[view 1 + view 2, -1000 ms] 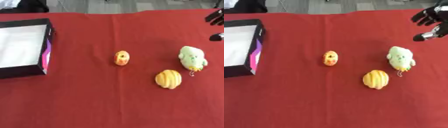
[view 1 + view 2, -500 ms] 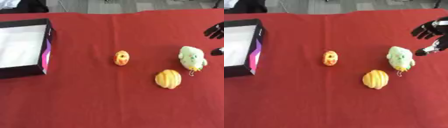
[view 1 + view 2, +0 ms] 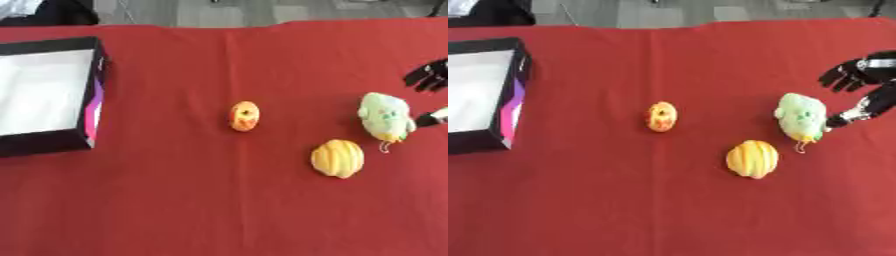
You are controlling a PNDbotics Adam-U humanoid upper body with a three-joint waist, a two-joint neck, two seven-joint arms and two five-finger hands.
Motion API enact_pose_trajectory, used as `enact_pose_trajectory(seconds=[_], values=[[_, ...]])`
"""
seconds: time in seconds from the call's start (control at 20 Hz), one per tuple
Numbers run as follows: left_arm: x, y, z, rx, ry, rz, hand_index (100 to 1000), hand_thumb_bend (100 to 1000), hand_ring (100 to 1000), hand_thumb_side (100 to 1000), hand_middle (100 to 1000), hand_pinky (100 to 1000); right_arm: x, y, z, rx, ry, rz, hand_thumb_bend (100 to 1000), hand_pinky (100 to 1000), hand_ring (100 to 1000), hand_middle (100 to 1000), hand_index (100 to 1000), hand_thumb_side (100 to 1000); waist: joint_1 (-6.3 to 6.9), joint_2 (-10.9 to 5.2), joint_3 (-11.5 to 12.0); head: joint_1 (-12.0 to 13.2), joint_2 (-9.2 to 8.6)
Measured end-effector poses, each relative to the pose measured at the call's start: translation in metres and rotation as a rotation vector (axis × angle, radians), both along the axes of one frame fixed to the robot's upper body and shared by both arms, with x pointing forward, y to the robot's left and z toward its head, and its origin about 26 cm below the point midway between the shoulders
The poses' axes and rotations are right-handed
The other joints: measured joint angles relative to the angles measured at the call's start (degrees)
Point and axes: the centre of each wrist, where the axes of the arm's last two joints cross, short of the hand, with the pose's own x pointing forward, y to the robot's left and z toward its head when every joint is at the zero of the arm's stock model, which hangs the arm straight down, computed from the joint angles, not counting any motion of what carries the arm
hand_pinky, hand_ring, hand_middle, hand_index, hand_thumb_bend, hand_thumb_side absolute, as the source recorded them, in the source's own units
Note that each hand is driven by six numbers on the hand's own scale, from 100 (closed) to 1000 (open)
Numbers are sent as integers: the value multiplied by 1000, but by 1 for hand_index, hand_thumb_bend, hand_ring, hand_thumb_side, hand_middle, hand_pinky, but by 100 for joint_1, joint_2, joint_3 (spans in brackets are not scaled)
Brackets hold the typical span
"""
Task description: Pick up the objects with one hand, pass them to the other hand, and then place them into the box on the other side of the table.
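Note:
Three objects lie on the red table: a small orange-and-yellow toy point(image 3: 244, 116) near the middle, a ribbed yellow croissant-like toy point(image 3: 338, 158) toward the front right, and a pale green plush point(image 3: 801, 117) at the right. My right hand point(image 3: 861, 86) hangs open just right of the green plush, fingers spread above it and thumb tip close to its right side; contact cannot be made out. The black box with a white inside point(image 3: 42, 93) sits at the left edge. My left hand is out of sight.
The red cloth point(image 3: 210, 200) covers the whole table, with bare stretches at the front and between the box and the toys. Grey floor and a dark shape lie past the far edge.
My right hand has come down from the upper right corner toward the green plush and now sits beside it. The toys and the box have not moved.

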Motion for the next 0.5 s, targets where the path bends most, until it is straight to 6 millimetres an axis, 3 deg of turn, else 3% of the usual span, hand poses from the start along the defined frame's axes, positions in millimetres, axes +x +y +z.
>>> enact_pose_trajectory(seconds=[0.5], values=[[0, -1, 1, -1, -9, 1, 707, 783, 796, 631, 684, 665, 6, 5, -37, -70, -23, -63, 620, 909, 869, 860, 920, 303, 0, 3, 27, -1, 0]])
